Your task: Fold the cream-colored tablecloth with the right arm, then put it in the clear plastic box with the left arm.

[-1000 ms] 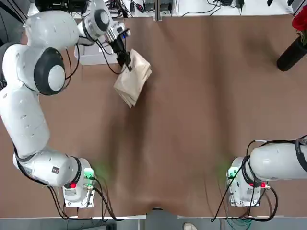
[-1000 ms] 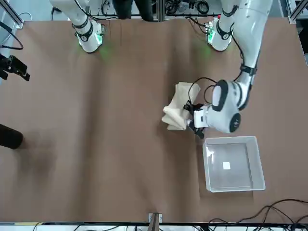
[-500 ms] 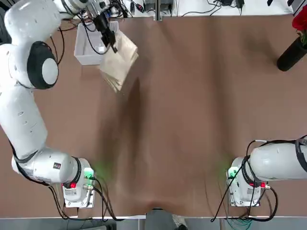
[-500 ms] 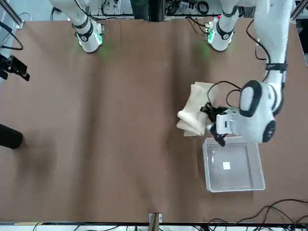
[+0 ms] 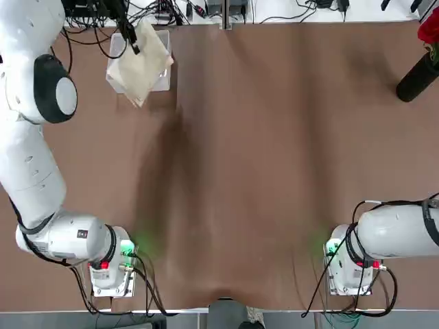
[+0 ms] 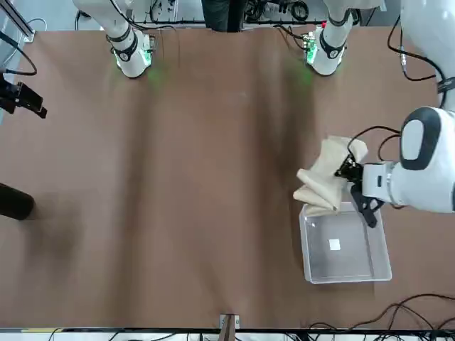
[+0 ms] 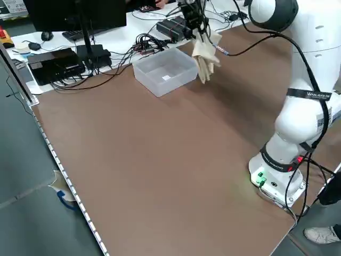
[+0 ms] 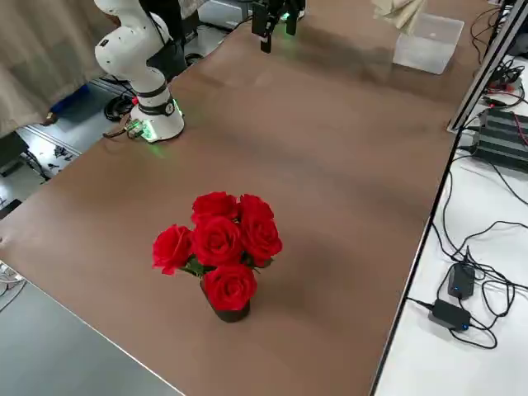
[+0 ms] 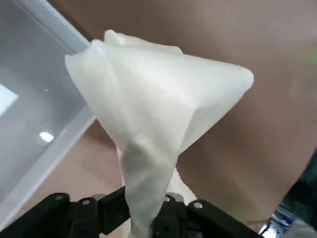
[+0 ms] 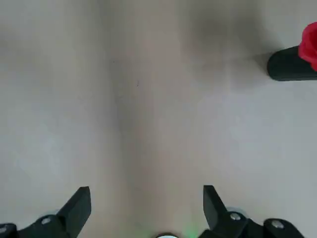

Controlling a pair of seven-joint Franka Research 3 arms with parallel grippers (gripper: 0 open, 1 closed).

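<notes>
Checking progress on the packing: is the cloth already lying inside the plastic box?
No, the cloth hangs from the left gripper over the near edge of the box.

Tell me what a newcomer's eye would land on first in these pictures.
First, the folded cream tablecloth dangling in the air from the left gripper, which is shut on it right over the near edge of the clear plastic box at the table's far left corner. Next, the bunch of red roses in a dark vase standing alone at the far right side, while the right gripper hangs open, idle near its base.
</notes>
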